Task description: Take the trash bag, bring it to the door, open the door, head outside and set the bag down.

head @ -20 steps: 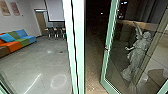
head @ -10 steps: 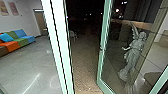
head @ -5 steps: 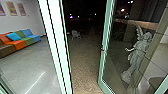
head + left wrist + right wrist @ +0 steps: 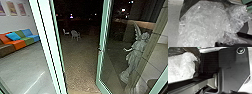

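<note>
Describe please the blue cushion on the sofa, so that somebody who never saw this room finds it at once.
In the head view, left of the pale door frame, a sofa of brown, orange, green and blue blocks stands near the wall. The cushion leans against its backrest, about where orange meets green. It sits askew, unlike the blue section at the sofa's far end.

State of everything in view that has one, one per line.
Door: open
Bag: bulging, crumpled clear plastic showing
Statue: upright, arm out
Chairs: upright, outside
Cushion: leaning on sofa
Yard: dark further out
</note>
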Tool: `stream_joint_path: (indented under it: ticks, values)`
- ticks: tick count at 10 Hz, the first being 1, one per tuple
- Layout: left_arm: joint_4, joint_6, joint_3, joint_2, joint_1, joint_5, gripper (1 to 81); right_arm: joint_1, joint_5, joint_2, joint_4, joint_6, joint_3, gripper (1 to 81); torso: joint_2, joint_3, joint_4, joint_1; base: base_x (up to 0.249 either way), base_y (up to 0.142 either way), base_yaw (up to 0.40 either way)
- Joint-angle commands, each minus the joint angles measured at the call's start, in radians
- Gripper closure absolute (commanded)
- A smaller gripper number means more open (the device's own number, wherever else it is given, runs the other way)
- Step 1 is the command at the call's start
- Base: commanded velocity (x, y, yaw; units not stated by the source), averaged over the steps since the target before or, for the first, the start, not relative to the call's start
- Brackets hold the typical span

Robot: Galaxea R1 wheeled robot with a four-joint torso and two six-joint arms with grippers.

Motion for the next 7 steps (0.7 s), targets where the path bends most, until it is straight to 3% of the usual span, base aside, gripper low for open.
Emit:
stream_joint_path:
  ticks: [1,2,3,4,5,7]
  values:
    - [0.01,0.004,-0.001,-0.002,-0.048,0.059,81.1,0.035,-0.058,0.013,0.003,-0.003,0.012,1.0,0.0,0.0,-0.092,0.0,0.0,-0.11,0.0]
    - [0.008,0.004,-0.001,-0.002,-0.048,0.059,81.1,0.035,-0.058,0.013,0.003,-0.004,0.012,1.0,0.0,0.0,-0.028,0.0,0.0,-0.11,0.0]
    - [0.01,0.004,-0.001,-0.002,-0.048,0.059,81.1,0.033,-0.058,0.013,0.003,-0.004,0.012,1.0,0.0,0.0,-0.064,0.0,0.0,-0.111,0.0]
    - [0.01,0.004,-0.001,-0.002,-0.05,0.059,81.1,0.033,-0.058,0.013,0.003,-0.004,0.012,1.0,0.0,0.0,-0.086,0.0,0.0,-0.111,0.0]
    - [0.01,0.004,-0.001,-0.002,-0.048,0.059,81.1,0.035,-0.058,0.013,0.003,-0.004,0.012,1.0,0.0,0.0,-0.093,0.0,0.0,-0.111,0.0]
    - [0.01,0.004,-0.001,-0.002,-0.048,0.059,81.1,0.035,-0.058,0.013,0.003,-0.004,0.012,1.0,0.0,0.0,-0.092,0.0,0.0,-0.11,0.0]
